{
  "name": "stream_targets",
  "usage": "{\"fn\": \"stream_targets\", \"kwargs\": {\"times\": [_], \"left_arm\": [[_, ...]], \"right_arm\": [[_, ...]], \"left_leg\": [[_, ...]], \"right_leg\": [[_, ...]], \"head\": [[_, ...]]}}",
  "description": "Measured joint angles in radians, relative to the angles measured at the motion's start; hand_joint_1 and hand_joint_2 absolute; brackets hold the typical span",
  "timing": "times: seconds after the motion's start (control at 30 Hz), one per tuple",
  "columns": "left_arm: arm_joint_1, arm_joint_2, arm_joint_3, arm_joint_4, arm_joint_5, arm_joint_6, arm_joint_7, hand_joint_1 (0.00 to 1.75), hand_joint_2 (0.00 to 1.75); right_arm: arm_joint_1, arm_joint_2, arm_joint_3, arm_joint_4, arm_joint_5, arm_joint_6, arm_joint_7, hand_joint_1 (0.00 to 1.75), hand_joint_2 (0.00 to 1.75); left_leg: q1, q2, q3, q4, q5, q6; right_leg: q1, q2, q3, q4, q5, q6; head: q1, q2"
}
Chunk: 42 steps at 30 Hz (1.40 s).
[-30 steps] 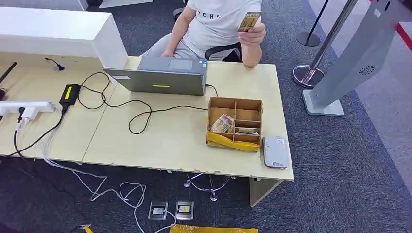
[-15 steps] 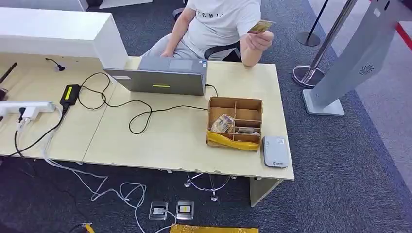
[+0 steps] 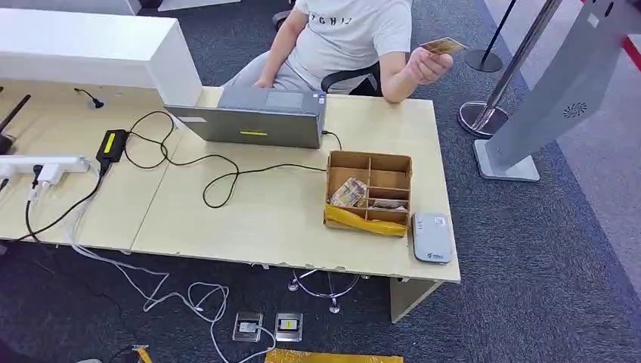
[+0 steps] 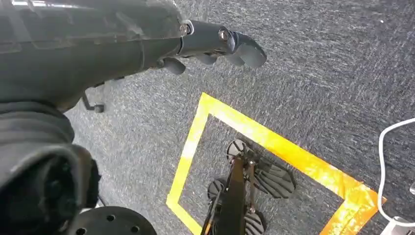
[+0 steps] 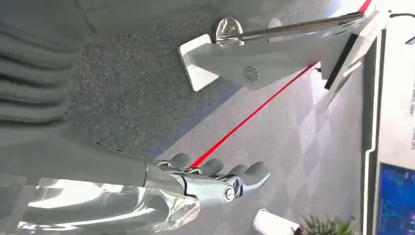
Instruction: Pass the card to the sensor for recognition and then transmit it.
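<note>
hanging empty, both hands' fingers (image 4: 244, 49) (image 5: 244, 174) lie extended; a person's hand (image 3: 428, 66) holds the card (image 3: 442, 46).

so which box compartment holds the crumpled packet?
The large near-left compartment of the brown cardboard divider box: the crumpled packet sits there; the far compartments look empty.

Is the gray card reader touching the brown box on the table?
Apart, just barely. The head view shows a thin strip of bare table between the card reader and the box beside it.
</note>
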Motion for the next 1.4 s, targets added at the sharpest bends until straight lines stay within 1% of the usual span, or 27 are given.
{"fn": "stream_targets", "kwargs": {"times": [0.03,0.1,0.17,0.27,0.33,0.4,0.43,0.5,0.63,0.73,0.93,1.03,1.23,1.4], "left_arm": [[0.000,0.000,-0.001,0.000,0.000,0.000,0.000,0.00,0.00],[0.000,0.002,-0.006,0.000,-0.006,-0.008,-0.005,0.00,0.00],[-0.001,0.005,-0.013,0.000,-0.015,-0.019,-0.016,0.00,0.00],[-0.002,0.005,-0.026,0.000,-0.029,-0.038,-0.030,0.00,0.00],[-0.005,0.005,-0.034,0.000,-0.035,-0.045,-0.031,0.00,0.00],[-0.009,0.006,-0.044,0.000,-0.038,-0.046,-0.031,0.00,0.00],[-0.012,0.006,-0.048,0.000,-0.038,-0.046,-0.031,0.00,0.00],[-0.018,0.006,-0.055,0.000,-0.039,-0.046,-0.029,0.00,0.00],[-0.028,0.005,-0.075,0.000,-0.042,-0.042,-0.018,0.00,0.00],[-0.038,0.003,-0.082,-0.001,-0.042,-0.035,-0.009,0.00,0.00],[-0.047,0.002,-0.101,-0.001,-0.048,-0.030,0.003,0.00,0.00],[-0.048,0.002,-0.107,-0.001,-0.047,-0.025,0.011,0.00,0.00],[-0.053,-0.002,-0.121,-0.001,-0.042,-0.019,0.020,0.00,0.00],[-0.053,-0.002,-0.125,-0.001,-0.040,-0.016,0.021,0.00,0.00]], "right_arm": [[-0.001,0.000,0.009,-0.004,0.001,0.005,-0.007,0.00,1.75],[-0.008,0.002,0.033,-0.022,0.033,0.039,-0.028,0.00,1.75],[-0.022,0.008,0.073,-0.056,0.093,0.068,-0.024,0.00,1.75],[-0.039,0.029,0.151,-0.143,0.213,0.110,0.010,0.00,1.75],[-0.044,0.050,0.224,-0.214,0.296,0.152,0.039,0.00,1.75],[-0.045,0.074,0.286,-0.261,0.347,0.166,0.050,0.00,1.75],[-0.045,0.088,0.320,-0.279,0.364,0.164,0.049,0.00,1.75],[-0.045,0.111,0.379,-0.305,0.417,0.146,0.025,0.00,1.75],[-0.042,0.160,0.472,-0.310,0.500,0.081,-0.020,0.00,1.75],[-0.038,0.199,0.528,-0.306,0.551,0.041,-0.046,0.00,1.75],[-0.037,0.254,0.589,-0.294,0.585,0.026,-0.058,0.00,1.75],[-0.036,0.276,0.607,-0.286,0.592,0.021,-0.063,0.00,1.75],[-0.022,0.336,0.634,-0.254,0.608,-0.012,-0.087,0.00,1.75],[-0.017,0.364,0.648,-0.235,0.613,-0.014,-0.089,0.00,1.75]], "left_leg": [[0.000,0.000,0.000,0.000,0.000,0.000],[0.000,0.000,-0.002,0.000,0.000,0.000],[0.000,0.001,-0.002,0.000,0.000,0.000],[0.001,0.002,-0.001,0.000,0.001,-0.001],[0.002,0.002,-0.001,0.000,0.001,-0.002],[0.003,0.001,-0.001,0.000,0.002,-0.002],[0.003,0.000,-0.001,0.000,0.002,-0.002],[0.003,-0.003,-0.002,0.000,0.003,-0.002],[0.003,-0.002,-0.002,0.000,0.002,-0.002],[0.003,-0.002,-0.002,0.000,0.002,-0.002],[0.003,-0.002,-0.002,0.000,0.002,-0.002],[0.003,-0.002,-0.002,0.000,0.002,-0.002],[0.003,-0.001,-0.002,0.000,0.002,-0.003],[0.003,-0.001,-0.002,0.000,0.002,-0.003]], "right_leg": [[0.000,0.000,0.000,0.000,0.000,0.000],[0.000,0.000,-0.001,0.000,0.000,0.000],[0.000,0.001,-0.001,0.000,0.000,0.000],[0.001,0.001,-0.001,0.000,0.000,0.000],[0.002,0.002,-0.001,0.001,0.000,0.000],[0.003,0.001,-0.001,0.001,0.000,0.000],[0.003,0.000,-0.001,0.001,0.001,0.000],[0.003,-0.003,-0.001,0.001,0.000,0.000],[0.003,-0.002,-0.001,0.001,0.000,0.000],[0.003,-0.002,-0.001,0.000,0.000,0.000],[0.003,-0.002,-0.002,0.000,0.000,0.000],[0.003,-0.002,-0.002,0.000,0.000,0.000],[0.003,0.000,-0.002,0.000,0.000,0.000],[0.003,0.000,-0.002,0.000,0.000,0.000]], "head": [[0.000,0.000],[0.000,0.000],[0.000,0.000],[0.000,0.000],[0.000,0.000],[0.000,0.000],[0.000,0.000],[0.000,0.000],[0.000,0.000],[0.000,0.000],[0.000,0.000],[0.000,0.000],[0.000,0.000],[0.000,0.000]]}}
